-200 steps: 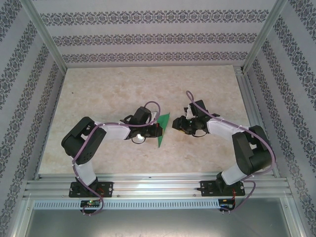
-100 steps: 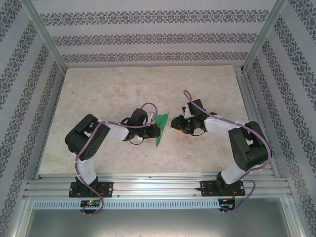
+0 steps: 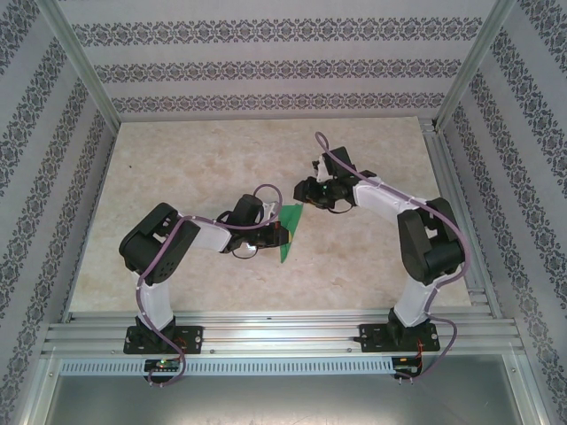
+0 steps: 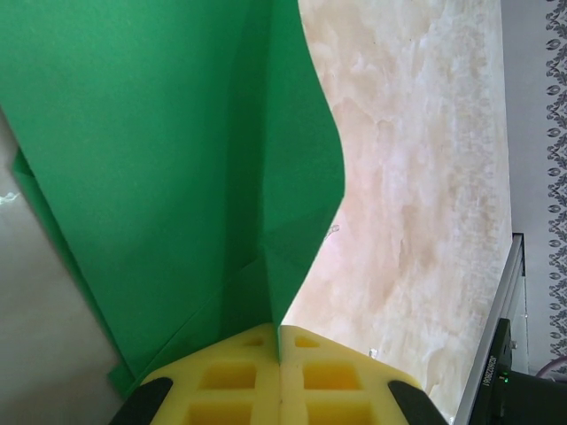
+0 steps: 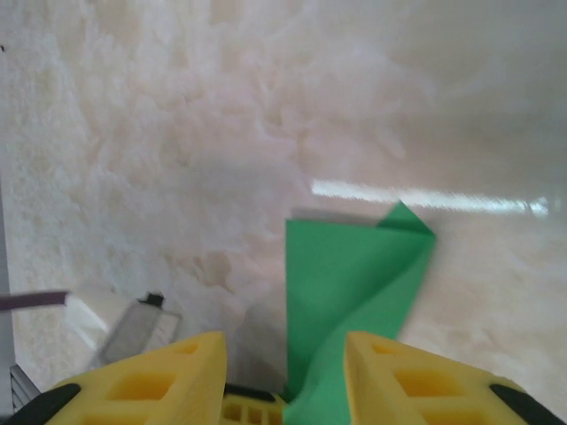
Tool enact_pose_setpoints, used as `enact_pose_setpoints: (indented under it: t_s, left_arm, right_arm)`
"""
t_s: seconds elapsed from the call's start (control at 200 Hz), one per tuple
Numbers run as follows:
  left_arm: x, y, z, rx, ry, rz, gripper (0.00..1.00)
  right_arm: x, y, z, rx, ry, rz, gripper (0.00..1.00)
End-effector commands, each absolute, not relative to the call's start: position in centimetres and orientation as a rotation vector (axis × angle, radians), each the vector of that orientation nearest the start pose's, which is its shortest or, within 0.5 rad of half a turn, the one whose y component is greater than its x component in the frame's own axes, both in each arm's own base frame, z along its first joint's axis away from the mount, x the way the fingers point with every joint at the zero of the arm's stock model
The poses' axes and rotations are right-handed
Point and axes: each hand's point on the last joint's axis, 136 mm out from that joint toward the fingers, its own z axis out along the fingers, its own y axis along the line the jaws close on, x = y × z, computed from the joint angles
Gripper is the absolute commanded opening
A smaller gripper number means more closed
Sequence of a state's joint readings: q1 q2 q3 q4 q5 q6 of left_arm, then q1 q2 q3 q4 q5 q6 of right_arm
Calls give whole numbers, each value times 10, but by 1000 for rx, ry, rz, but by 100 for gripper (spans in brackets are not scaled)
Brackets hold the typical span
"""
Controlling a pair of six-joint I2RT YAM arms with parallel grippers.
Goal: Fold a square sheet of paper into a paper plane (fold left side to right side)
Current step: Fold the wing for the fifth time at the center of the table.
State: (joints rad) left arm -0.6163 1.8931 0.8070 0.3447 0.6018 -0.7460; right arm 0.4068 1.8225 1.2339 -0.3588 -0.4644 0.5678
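Note:
The green paper (image 3: 291, 234) is partly folded, with creases, and stands up off the table at mid-table. My left gripper (image 3: 279, 235) is shut on it about midway along its length. In the left wrist view the yellow pads (image 4: 239, 376) press together on the paper (image 4: 159, 159), which fans up and to the left. My right gripper (image 3: 305, 191) hovers just beyond the paper's far tip, open. In the right wrist view its yellow fingers (image 5: 159, 381) stand apart, and the paper (image 5: 354, 274) shows between them with a folded corner at its far end. No finished paper plane is in view.
The marble-look table (image 3: 177, 168) is bare on the left, at the back and at the right. Patterned walls and aluminium posts enclose it. A metal rail (image 3: 283, 336) runs along the near edge. A grey-white part with a cable (image 5: 124, 323) lies left of the right fingers.
My right gripper has swung left and toward the back, from beside the paper to beyond its far tip. The left gripper has held the paper almost in place.

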Motion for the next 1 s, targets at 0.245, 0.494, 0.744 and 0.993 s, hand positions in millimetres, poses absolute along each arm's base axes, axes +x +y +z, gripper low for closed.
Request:
enact_pose_setpoints:
  t_s: [0.245,0.494,0.744,0.993]
  left_arm:
    - [291,-324,31,231,2535,-1321,0]
    - [287,-321,26,236,2535,-1318,0]
    - [291,-323,31,242,2522,-1319,3]
    - [303,-324,53,286,2505,-1235,25]
  right_arm:
    - [394,293,59,-176,2845,816,37]
    - [391,300,35,-184,2935,724,37]
    - [389,297,12,-190,2993,647,37]
    - [383,292,3,-218,3025,591,36]
